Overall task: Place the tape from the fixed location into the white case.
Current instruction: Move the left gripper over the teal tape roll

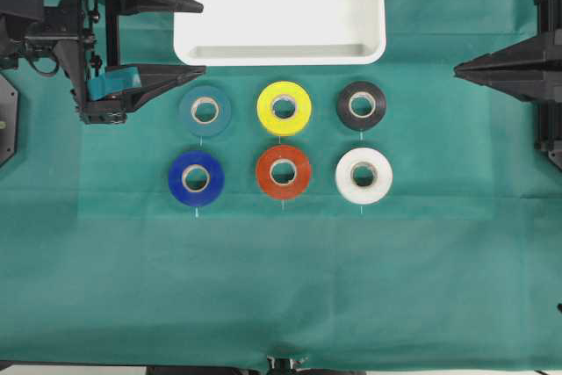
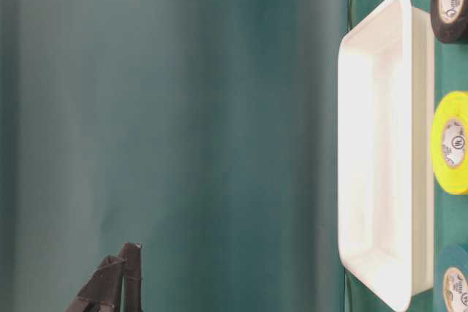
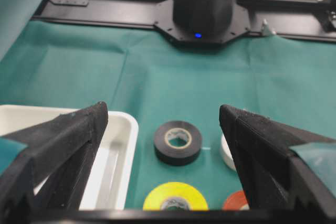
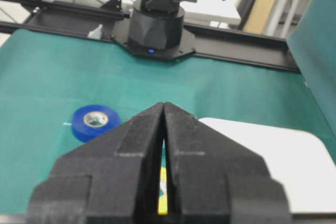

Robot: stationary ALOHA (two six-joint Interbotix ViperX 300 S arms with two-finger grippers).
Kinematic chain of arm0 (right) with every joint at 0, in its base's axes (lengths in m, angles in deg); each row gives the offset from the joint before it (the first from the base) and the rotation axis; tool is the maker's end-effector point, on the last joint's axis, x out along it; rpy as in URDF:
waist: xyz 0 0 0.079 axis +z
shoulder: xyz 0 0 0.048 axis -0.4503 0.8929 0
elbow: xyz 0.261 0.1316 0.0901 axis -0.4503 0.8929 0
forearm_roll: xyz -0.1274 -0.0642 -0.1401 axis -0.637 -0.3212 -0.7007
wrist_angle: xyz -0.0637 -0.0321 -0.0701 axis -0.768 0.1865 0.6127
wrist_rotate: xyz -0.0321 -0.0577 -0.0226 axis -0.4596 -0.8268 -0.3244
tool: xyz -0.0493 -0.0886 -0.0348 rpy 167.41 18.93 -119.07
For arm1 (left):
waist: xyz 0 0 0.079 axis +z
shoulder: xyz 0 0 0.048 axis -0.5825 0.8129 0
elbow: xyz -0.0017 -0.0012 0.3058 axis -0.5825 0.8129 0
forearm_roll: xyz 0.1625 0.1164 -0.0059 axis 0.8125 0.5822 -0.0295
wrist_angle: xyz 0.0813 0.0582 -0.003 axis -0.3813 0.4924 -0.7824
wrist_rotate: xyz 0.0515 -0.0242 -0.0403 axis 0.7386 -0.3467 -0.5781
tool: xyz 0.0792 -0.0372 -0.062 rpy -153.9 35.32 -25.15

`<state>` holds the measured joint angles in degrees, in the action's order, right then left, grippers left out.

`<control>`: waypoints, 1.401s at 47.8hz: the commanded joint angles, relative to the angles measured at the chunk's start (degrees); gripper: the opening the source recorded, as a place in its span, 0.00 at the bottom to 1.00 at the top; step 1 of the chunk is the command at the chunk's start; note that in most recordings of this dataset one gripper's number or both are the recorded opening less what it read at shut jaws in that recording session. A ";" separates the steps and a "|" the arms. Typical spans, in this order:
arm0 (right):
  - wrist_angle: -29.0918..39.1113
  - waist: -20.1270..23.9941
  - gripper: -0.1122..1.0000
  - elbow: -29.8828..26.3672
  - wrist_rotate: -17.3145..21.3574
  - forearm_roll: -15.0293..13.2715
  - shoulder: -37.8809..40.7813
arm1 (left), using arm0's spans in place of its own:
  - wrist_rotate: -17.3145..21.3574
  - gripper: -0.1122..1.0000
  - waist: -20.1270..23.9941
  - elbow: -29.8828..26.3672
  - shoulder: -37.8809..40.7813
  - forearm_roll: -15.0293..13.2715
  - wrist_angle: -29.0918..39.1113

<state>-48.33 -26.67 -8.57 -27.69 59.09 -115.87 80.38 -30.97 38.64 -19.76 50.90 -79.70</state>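
Matte black left pincer [image 1: 195, 37] with tapered fingers, teal tape pads, black cables, right pincer [image 1: 458, 68] black

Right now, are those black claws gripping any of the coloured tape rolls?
No. The left gripper stands open and empty high above the table; the right gripper is shut on nothing.

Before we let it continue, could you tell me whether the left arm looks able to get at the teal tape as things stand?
Probably yes: the left gripper is open well above the teal tape, with nothing between them.
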 commanded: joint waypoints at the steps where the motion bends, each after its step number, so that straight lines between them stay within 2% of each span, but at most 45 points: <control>1: -0.09 0.00 0.10 -1.76 0.09 0.00 0.35 | 0.00 1.00 0.18 -1.49 -0.26 -0.09 -0.35; 11: 0.18 0.00 0.10 -1.85 0.09 0.00 0.35 | -0.62 1.00 0.18 -1.67 -0.53 -0.09 0.79; 16: 0.44 0.09 0.10 -1.85 0.18 0.00 0.44 | -1.67 1.00 0.18 -2.72 -0.53 -0.44 5.01; 32: 0.97 0.00 0.10 -1.85 0.18 0.00 0.44 | -8.61 1.00 0.09 -10.63 1.32 -0.44 27.42; 40: 1.23 0.09 0.10 -1.85 0.18 0.00 0.62 | -11.60 1.00 0.18 -16.00 4.31 -0.44 42.01; 50: 1.23 0.09 0.10 -1.85 0.18 0.00 1.23 | -16.52 1.00 0.18 -23.29 9.76 -0.26 57.04; 60: 1.23 0.09 0.10 -1.85 0.53 0.09 1.49 | -19.42 1.00 0.18 -28.39 13.80 -0.09 66.36; 67: 1.41 0.09 0.10 -1.85 0.62 0.09 1.49 | -20.13 1.00 0.18 -30.94 15.56 -0.09 69.52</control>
<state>-46.83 -26.67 -8.74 -27.17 59.09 -114.73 60.43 -30.97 10.34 -4.21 50.64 -11.32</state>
